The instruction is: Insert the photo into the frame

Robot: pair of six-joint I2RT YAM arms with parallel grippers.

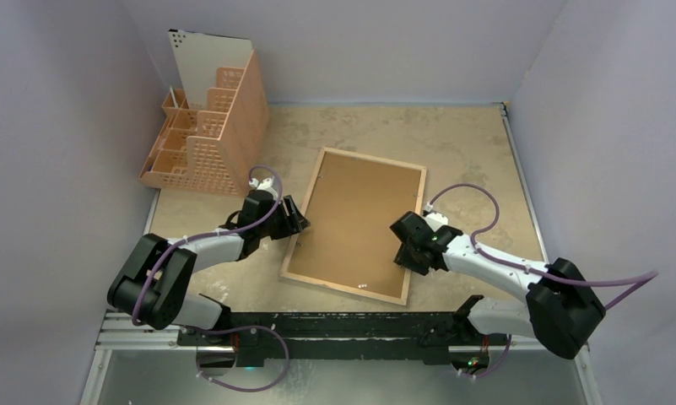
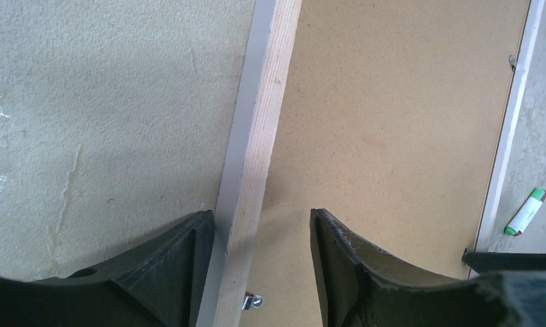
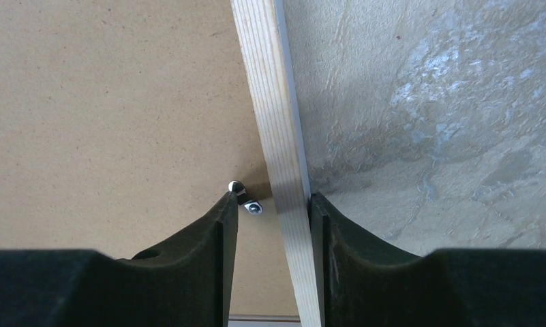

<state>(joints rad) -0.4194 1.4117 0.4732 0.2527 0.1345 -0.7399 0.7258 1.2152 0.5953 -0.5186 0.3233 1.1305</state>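
The frame (image 1: 375, 158) lies face down in the middle of the table, its light wood back rim up. The brown hardboard backing sheet (image 1: 359, 221) fills it. The photo shows in no view. My left gripper (image 1: 299, 221) is open and straddles the left rim (image 2: 260, 136), with its left finger beside the rim's outer side. My right gripper (image 1: 404, 240) is open and straddles the right rim (image 3: 280, 136). Its right finger rests against the rim's outer side and its left finger tip touches a small metal clip (image 3: 246, 201) on the backing (image 3: 106, 102).
A peach slotted organiser basket (image 1: 208, 135) stands at the back left with a white board (image 1: 203, 63) upright in it. Another metal clip (image 2: 253, 302) sits by the left rim. Grey walls close in the table on three sides.
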